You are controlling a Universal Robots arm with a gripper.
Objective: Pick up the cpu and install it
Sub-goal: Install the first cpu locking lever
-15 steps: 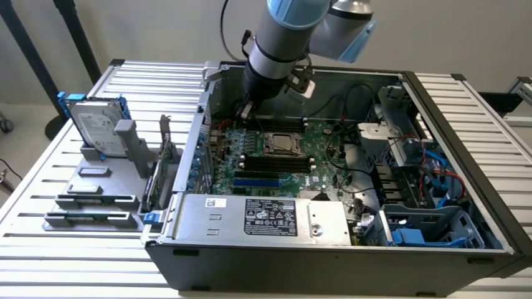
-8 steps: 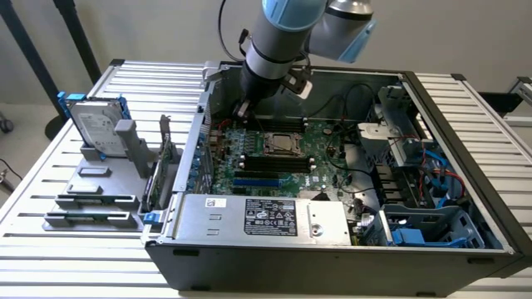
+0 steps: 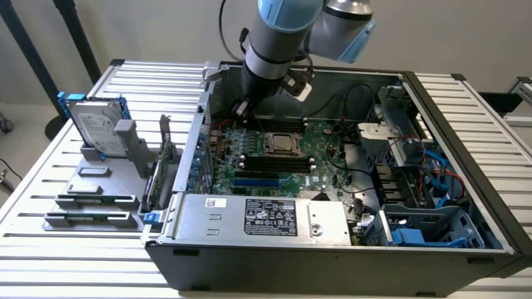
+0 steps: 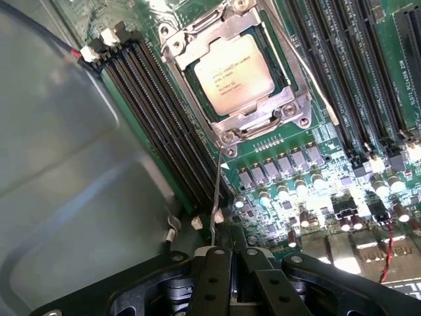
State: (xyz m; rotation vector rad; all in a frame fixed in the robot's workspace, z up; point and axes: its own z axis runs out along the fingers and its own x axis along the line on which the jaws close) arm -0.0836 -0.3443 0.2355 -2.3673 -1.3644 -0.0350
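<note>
cpu (image 4: 233, 74) sits flat in socket (image 4: 260, 120); jaws together, close by thin lever (image 4: 216, 197); chip likely light, stiff, slick-topped, fragile: grip by opposite edges

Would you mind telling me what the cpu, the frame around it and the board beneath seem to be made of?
The cpu: metal top, matte silver-beige with printed text, going by its dull sheen. The socket frame: probably bright steel, it glints. The motherboard: likely green lacquered circuit laminate.
</note>
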